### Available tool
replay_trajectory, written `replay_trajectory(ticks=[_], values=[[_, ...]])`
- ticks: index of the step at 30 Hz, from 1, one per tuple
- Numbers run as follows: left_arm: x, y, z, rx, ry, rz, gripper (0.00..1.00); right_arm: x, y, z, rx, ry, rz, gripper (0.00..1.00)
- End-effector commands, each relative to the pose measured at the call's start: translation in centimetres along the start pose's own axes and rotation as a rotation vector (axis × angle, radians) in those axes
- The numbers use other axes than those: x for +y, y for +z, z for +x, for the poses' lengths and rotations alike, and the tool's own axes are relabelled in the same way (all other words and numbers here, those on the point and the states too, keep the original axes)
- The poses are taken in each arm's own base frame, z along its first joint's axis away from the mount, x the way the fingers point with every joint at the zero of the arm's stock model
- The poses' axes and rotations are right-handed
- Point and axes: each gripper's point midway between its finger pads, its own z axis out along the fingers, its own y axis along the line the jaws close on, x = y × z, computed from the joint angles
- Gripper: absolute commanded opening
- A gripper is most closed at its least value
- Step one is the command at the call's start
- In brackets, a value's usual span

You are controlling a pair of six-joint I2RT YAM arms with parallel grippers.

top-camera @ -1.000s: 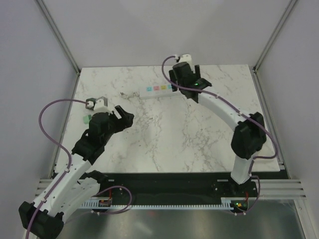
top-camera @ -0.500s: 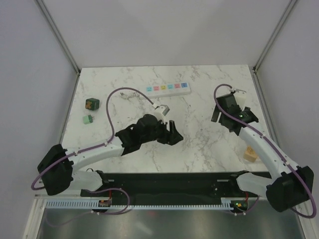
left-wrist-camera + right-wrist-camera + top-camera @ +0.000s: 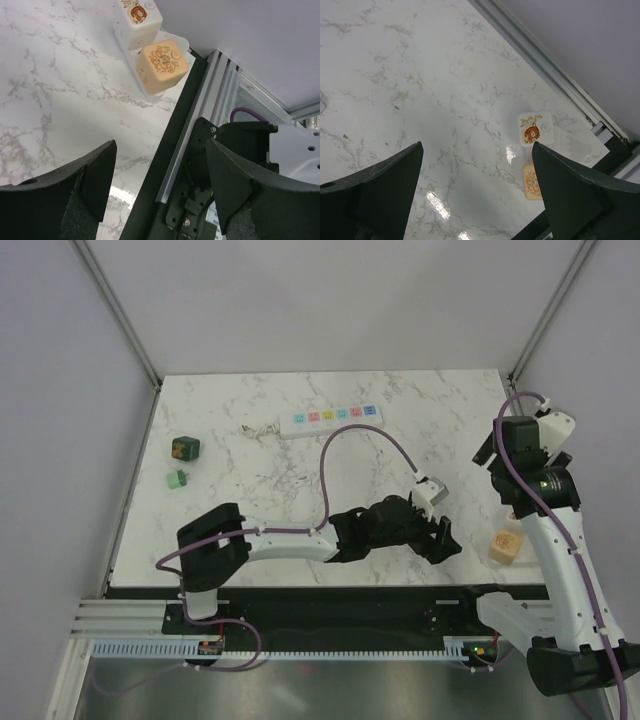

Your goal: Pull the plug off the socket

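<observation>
On table [image 3: 260, 490], near right | plug [image 3: 184, 448] plugged in | socket [image 3: 330, 417] joined to plug

Your tabletop [image 3: 420, 75] shows a white, grey-veined marble look with a glossy finish that throws bright glare spots. The fingers [image 3: 75, 195] of your left gripper [image 3: 159, 165] are matt black and faintly grainy, like printed plastic. The peach cube [image 3: 162, 65] and the white cube [image 3: 136, 17] look like smooth satin plastic with printed faces. The rail [image 3: 200, 115] has a brushed-metal sheen. The socket [image 3: 331, 418] reads as smooth white plastic, the plug [image 3: 184, 449] as pale and smooth, and the cable [image 3: 352, 431] as smooth purple sheathing.
</observation>
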Motion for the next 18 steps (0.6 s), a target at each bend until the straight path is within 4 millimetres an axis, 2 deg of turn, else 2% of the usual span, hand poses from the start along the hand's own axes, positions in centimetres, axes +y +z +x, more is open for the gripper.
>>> replay_trajectory(ticks=[1,4,5,6,8,9,10,11,13,14,15,18], values=[[-1.8,2.5,-3.7,-0.138,0.085,0.008,0.79,-1.2,0.2,-1.5,-0.015,-0.017,0.074,0.98],[-2.4,2.1,-4.5,-0.165,0.043,0.026,0.77,-2.2,1.9,0.7,0.032,-0.038,0.123,0.98],[-2.4,1.9,-4.4,-0.162,0.037,0.025,0.77,-3.0,2.8,2.1,0.058,-0.052,0.16,0.98],[-2.1,1.6,-3.8,-0.149,0.032,0.017,0.77,-3.4,3.2,2.6,0.069,-0.05,0.179,0.98],[-2.4,0.4,-4.2,-0.155,0.023,0.023,0.77,-4.2,4.1,4.1,0.112,-0.053,0.207,0.98],[-1.8,-0.2,-3.2,-0.137,0.02,0.012,0.77,-4.1,4.4,4.5,0.12,-0.056,0.205,0.98],[-2.3,-1.5,-4.1,-0.153,0.024,0.018,0.77,-4.9,4.7,4.7,0.135,-0.034,0.231,0.98],[-1.5,-2.4,-3.1,-0.127,0.029,-0.003,0.77,-5.8,5.2,5.2,0.15,-0.014,0.264,0.98],[-0.8,-3.9,-3.0,-0.123,0.059,-0.039,0.78,-6.5,5.4,5.7,0.169,0.008,0.284,0.98],[-0.8,-5.8,-3.7,-0.139,0.071,-0.049,0.79,-7.1,5.7,6.0,0.184,0.019,0.305,0.98],[-0.1,-6.7,-3.4,-0.124,0.086,-0.076,0.8,-7.6,5.7,6.2,0.195,0.025,0.322,0.98],[1.1,-10.5,-4.9,-0.165,0.132,-0.13,0.82,-8.6,6.0,8.2,0.268,0.041,0.362,0.98]])
